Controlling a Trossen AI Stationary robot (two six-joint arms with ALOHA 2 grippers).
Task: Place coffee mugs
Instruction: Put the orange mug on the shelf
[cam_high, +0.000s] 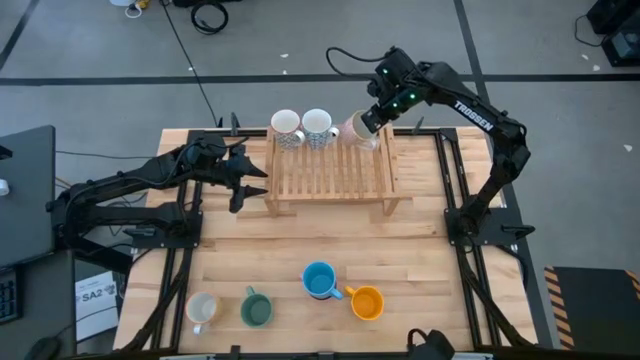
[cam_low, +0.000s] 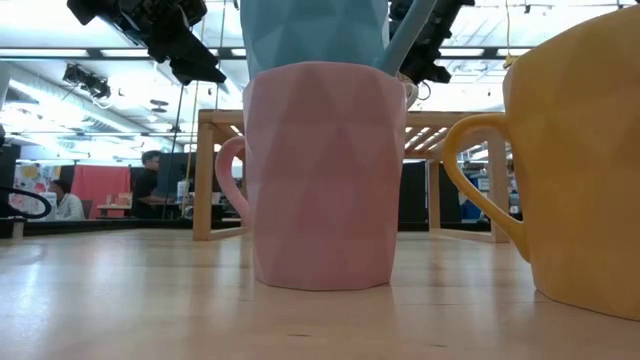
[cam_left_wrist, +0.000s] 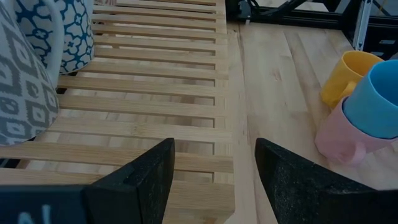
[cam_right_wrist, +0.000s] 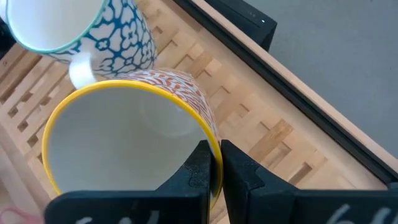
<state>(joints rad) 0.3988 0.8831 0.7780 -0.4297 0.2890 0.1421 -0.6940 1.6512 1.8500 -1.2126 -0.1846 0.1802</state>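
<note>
While pinching the rim of the orange-patterned mug (cam_right_wrist: 134, 134) over the rack's (cam_high: 330, 175) back row beside two mugs, right gripper (cam_high: 368, 122) placing; next: lower, release. Left gripper (cam_left_wrist: 214, 165) spread, waiting near rack.

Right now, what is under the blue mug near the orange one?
The blue mug sits nested in a pink mug, beside the orange mug. The pink mug's inside is covered by it.

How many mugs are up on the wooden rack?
3: a grey-patterned mug and a blue-patterned mug standing at the back of the rack, and an orange-patterned mug gripped by the right pincer.
</note>
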